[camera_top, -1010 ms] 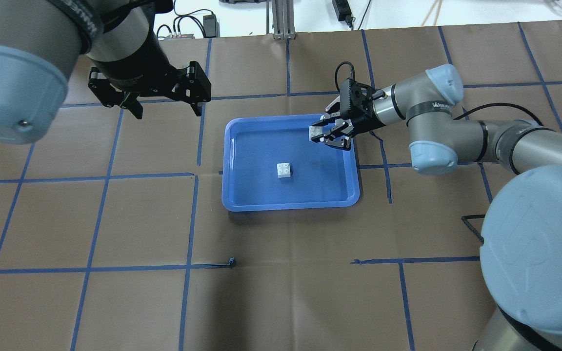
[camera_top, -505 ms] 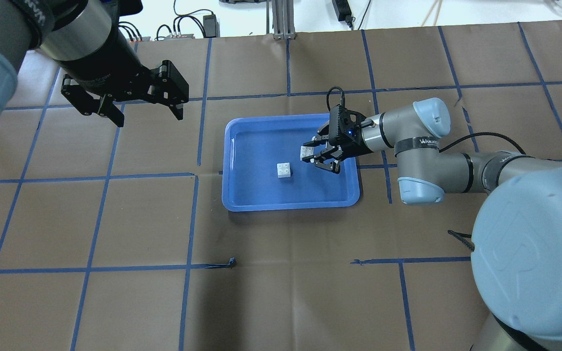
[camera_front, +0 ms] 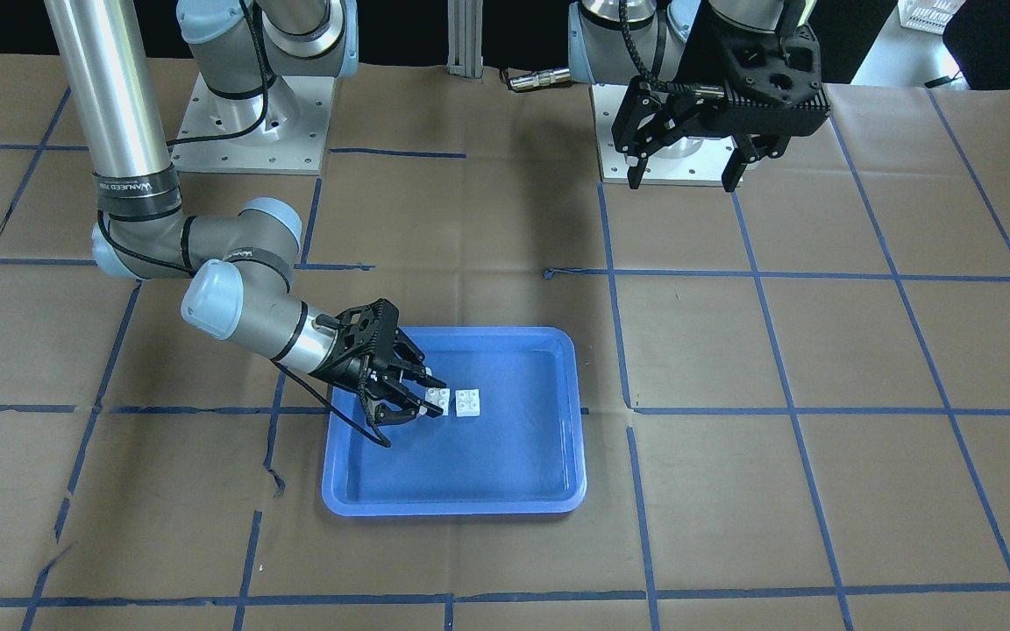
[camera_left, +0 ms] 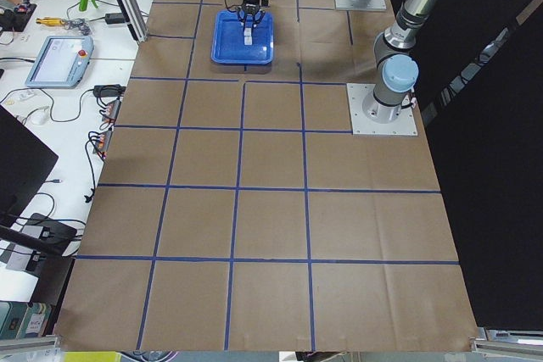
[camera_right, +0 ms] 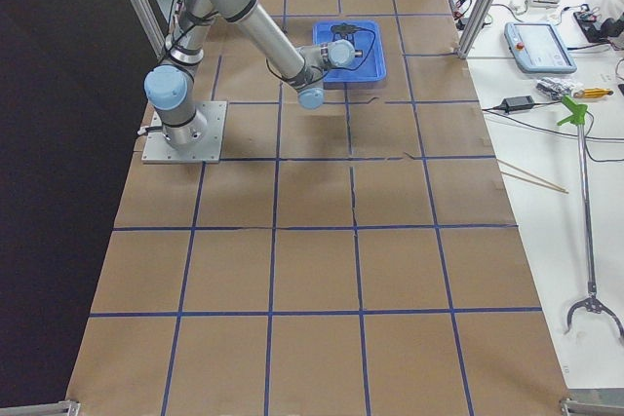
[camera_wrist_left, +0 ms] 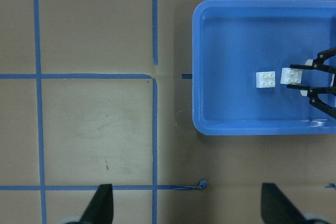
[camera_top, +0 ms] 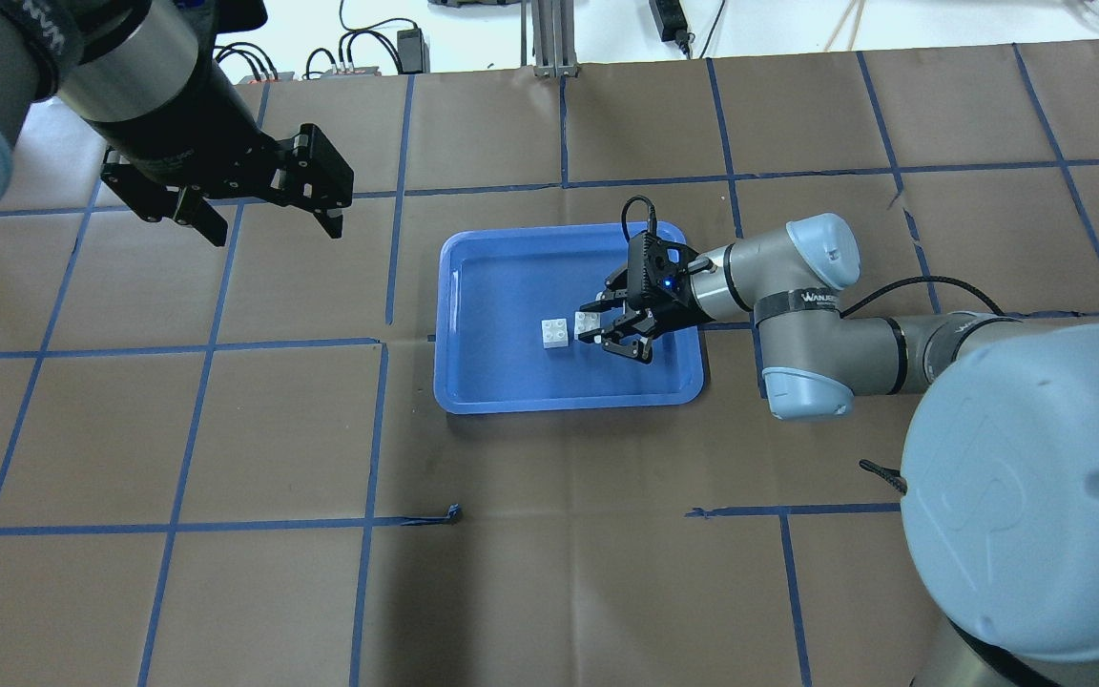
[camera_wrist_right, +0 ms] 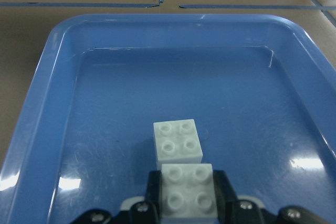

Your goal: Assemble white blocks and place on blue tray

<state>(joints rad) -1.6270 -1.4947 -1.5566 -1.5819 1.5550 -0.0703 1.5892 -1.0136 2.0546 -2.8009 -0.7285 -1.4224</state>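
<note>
Free block (camera_wrist_right: pixel 177 140) is seated studs-up on the tray (camera_top: pixel 502 286) floor, mid-frame in the overhead view, evidently as the base. Held block (camera_wrist_right: pixel 188 191) is clamped studs-up in the right gripper (camera_top: pixel 599 324) just beside it, presumably for stacking. Left gripper (camera_top: pixel 275 227) is positioned at upper left, jaws apart, away from the tray.

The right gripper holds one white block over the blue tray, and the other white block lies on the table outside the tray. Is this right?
Not quite. The other white block lies inside the blue tray, beside the held white block in the right gripper, as the overhead exterior view shows.
</note>
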